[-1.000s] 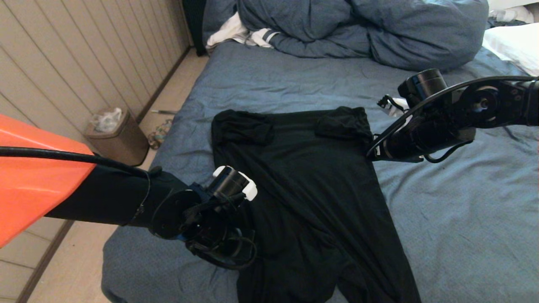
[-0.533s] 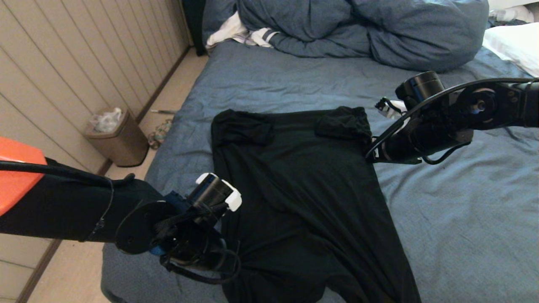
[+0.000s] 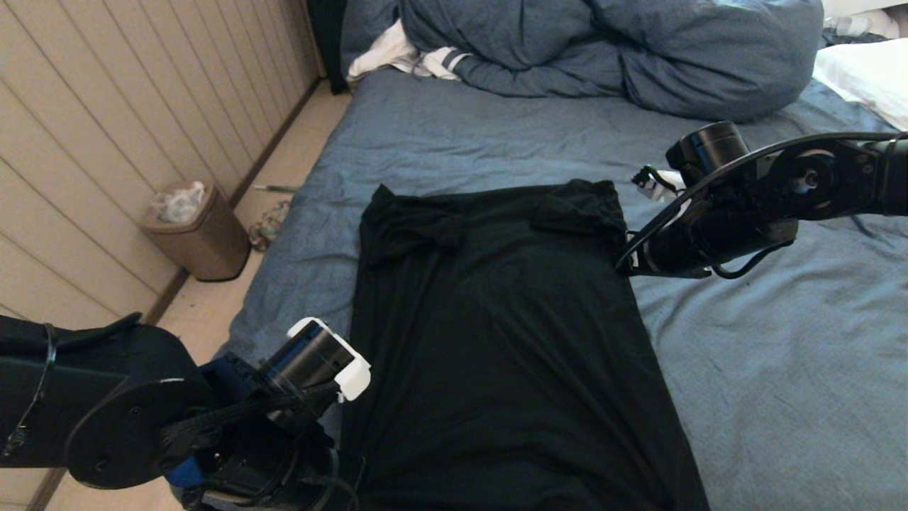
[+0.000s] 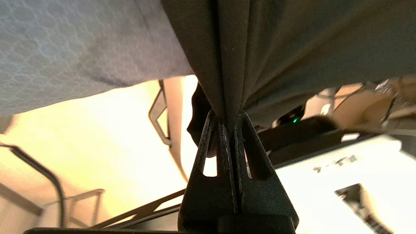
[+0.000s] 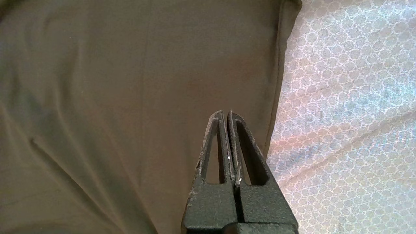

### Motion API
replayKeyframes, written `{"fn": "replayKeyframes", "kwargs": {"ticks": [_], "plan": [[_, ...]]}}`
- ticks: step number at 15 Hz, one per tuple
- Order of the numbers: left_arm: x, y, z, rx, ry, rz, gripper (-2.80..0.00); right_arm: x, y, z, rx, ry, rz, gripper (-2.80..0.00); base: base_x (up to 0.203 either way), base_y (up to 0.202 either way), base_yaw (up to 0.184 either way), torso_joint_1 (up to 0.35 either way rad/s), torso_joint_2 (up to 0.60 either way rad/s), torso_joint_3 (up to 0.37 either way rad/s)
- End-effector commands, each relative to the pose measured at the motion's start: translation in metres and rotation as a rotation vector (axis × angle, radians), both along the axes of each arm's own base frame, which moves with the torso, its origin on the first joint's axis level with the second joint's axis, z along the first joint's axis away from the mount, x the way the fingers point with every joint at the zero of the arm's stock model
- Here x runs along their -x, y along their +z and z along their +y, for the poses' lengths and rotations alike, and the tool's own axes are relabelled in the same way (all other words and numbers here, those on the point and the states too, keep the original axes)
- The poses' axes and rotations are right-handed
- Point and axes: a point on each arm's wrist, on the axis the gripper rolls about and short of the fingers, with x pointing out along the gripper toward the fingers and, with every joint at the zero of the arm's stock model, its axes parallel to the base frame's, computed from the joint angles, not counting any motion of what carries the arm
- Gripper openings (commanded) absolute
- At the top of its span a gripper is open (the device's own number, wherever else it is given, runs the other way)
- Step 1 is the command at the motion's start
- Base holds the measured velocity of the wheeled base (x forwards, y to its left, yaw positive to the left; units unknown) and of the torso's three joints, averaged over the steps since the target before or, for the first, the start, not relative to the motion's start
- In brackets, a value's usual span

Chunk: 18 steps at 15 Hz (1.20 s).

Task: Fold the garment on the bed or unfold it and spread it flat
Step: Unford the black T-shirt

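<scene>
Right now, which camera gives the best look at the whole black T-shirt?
The head view: the T-shirt lies almost entirely visible on the bed. The left wrist view shows only a bunched fold pinched in the left gripper; the right wrist view shows one flat patch and its hem.

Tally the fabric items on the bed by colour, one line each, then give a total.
Black: 1, the garment
Blue: 1, the duvet bunched at the far end of the bed
White: 2, the pillow and the stripe-cuffed cloth
Total: 4
</scene>
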Motion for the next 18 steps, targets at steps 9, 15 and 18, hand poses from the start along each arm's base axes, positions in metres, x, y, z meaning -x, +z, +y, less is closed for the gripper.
{"fn": "replayKeyframes", "kwargs": {"ticks": [9, 15, 18], "plan": [[-0.005, 0.004, 0.035, -0.076, -0.072, -0.030, -2.80, -0.001, -0.003, 0.000, 0.003, 0.000, 0.012, -2.80, 0.000, 0.000, 0.000, 0.000, 0.00, 0.000], [0.005, 0.009, 0.043, -0.120, -0.135, 0.006, -2.80, -0.002, -0.003, 0.000, 0.004, 0.001, 0.012, -2.80, 0.000, 0.000, 0.000, 0.000, 0.00, 0.000], [0.006, 0.016, 0.044, -0.134, -0.189, -0.001, -2.80, -0.002, -0.004, 0.000, 0.004, 0.001, 0.013, -2.80, 0.000, 0.000, 0.000, 0.000, 0.00, 0.000]]}}
